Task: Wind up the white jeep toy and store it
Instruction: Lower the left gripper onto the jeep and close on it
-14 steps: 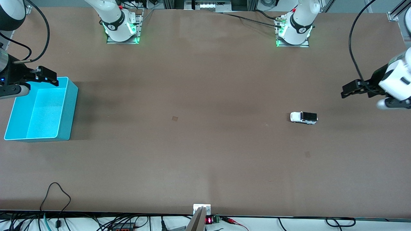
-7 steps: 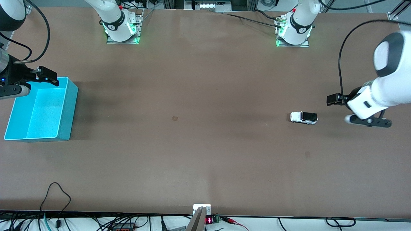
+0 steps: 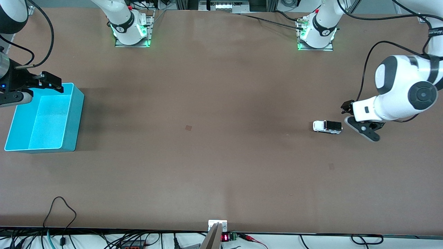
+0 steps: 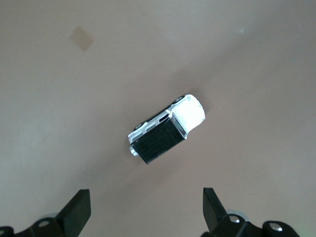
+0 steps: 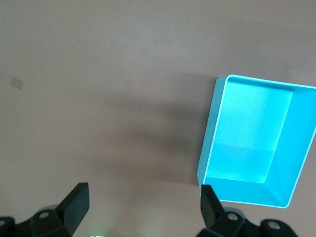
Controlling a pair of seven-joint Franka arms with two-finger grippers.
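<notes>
The white jeep toy (image 3: pixel 327 126) stands on its wheels on the brown table toward the left arm's end; its black roof panel faces up. In the left wrist view the jeep (image 4: pixel 167 129) lies just ahead of the fingertips. My left gripper (image 3: pixel 351 117) hangs open and empty well above the table near the jeep and does not touch it; it also shows in its own wrist view (image 4: pixel 145 197). My right gripper (image 3: pixel 38 88) waits open and empty over the edge of the turquoise bin (image 3: pixel 78 114); it also shows in its own wrist view (image 5: pixel 143 197).
The turquoise bin (image 5: pixel 210 143) holds nothing and stands at the right arm's end of the table. The two arm bases (image 3: pixel 131 31) (image 3: pixel 316 34) stand along the table's edge farthest from the front camera. Cables hang along the edge nearest to it.
The left arm has swung in from the table's end and lowered, bringing its open gripper nearer to the jeep but still well above the table. The jeep, bin and right arm have not moved.
</notes>
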